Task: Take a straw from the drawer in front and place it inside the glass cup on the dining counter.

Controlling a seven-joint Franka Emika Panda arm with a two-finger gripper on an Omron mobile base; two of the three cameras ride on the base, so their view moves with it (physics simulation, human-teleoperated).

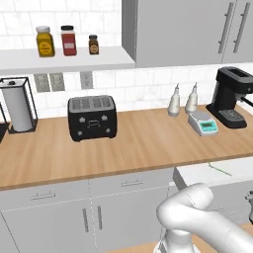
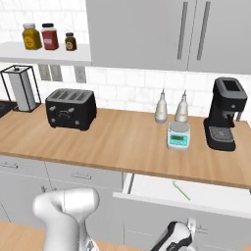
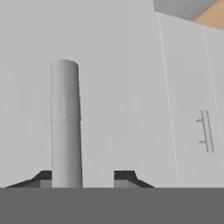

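Kitchen worktop, open drawer (image 2: pixel 147 188), straw (image 2: pixel 181 190) inside

Worktop (image 2: pixel 122 142) is finished in light matt wood. Drawer (image 2: pixel 162 208) front is smooth matt grey. Straw (image 2: pixel 181 190) is rendered as smooth green plastic.

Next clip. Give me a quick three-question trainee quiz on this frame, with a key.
1. True or false: the drawer is shut.
2. What lies in it? A) a spoon B) a green straw C) a cup
3. Fill in: in the hand view, the drawer's ____ stands between the fingertips of the end effector.
Key: 1 false; 2 B; 3 handle.
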